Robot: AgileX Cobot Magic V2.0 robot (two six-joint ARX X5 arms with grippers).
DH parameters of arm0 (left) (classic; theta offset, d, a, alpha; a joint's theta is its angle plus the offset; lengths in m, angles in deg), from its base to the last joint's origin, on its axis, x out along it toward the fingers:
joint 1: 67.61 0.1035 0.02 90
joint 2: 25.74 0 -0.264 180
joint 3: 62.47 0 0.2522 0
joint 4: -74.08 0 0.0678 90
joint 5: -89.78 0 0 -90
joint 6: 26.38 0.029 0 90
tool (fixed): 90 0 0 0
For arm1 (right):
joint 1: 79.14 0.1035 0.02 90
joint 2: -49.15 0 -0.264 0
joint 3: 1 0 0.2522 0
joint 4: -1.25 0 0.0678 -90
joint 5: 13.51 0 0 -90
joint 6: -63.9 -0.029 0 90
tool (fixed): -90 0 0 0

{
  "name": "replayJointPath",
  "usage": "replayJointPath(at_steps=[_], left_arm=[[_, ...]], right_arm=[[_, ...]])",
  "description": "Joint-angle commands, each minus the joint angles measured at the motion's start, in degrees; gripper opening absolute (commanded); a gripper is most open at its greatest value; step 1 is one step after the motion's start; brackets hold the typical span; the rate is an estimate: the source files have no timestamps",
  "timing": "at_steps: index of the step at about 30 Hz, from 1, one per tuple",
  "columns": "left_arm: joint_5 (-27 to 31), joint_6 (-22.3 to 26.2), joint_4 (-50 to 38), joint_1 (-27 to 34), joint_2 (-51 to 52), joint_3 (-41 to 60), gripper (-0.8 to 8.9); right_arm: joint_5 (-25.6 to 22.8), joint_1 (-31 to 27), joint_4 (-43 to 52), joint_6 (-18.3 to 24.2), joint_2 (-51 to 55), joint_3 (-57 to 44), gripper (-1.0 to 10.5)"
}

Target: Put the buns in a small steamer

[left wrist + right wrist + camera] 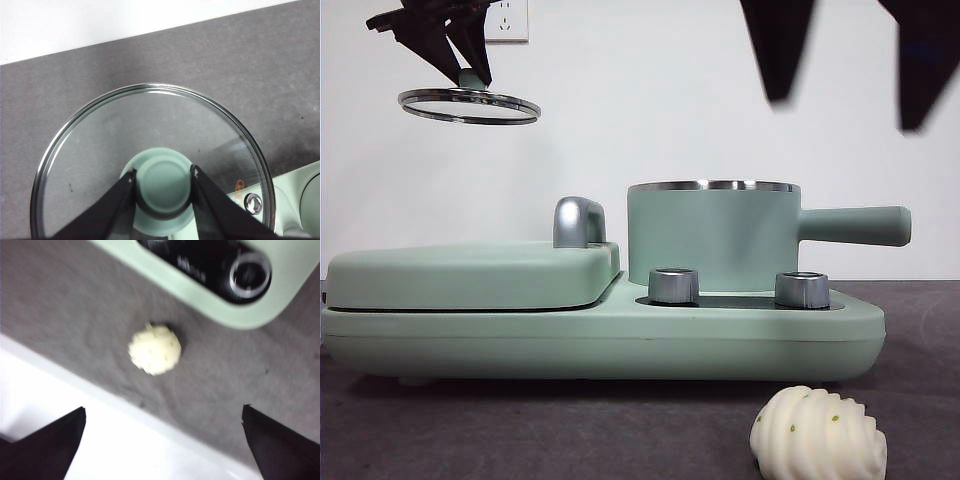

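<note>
Ridged bun (818,435) lying on the grey table (570,430), well below the right gripper (162,440) and between its wide-spread jaws in the wrist view, just off the corner of the mint-green cooker base (620,340). Cream-white, swirled in ridges, dotted with tiny green specks; soft-looking, likely to squash under a hard pinch. Only this one bun in sight; no smooth one visible, possibly already in the pot, impossible to tell from here. Small steamer (715,235) standing open on the base, steel rim bare, side handle pointing out, well under the right gripper's black tips. Glass lid (470,104) up in the air, knob pinched firmly in the left gripper (164,185), held clear to the side of the pot. Lid off, then; still to go: grabbing the ridged bun, dropping it in.
</note>
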Motion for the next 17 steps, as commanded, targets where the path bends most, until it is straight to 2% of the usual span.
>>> replayJointPath(at_steps=[1,7,13,17], left_arm=[[-0.2,-0.46,-1.16,-0.15,-0.96,-2.01,0.54],[-0.2,-0.46,-0.98,-0.17,-0.96,-2.01,0.54],[-0.2,-0.44,-0.94,-0.15,-0.96,-2.01,0.55],[-0.2,-0.44,-0.96,-0.15,-0.96,-1.99,0.54]], right_arm=[[-0.09,0.92,-0.46,-1.6,-0.98,-3.02,5.0],[6.34,0.85,13.75,-1.99,-1.07,-11.89,5.0],[5.33,0.44,23.78,-3.08,-1.86,-18.03,5.0],[5.22,-0.24,24.7,-3.15,-4.2,-19.06,5.0]])
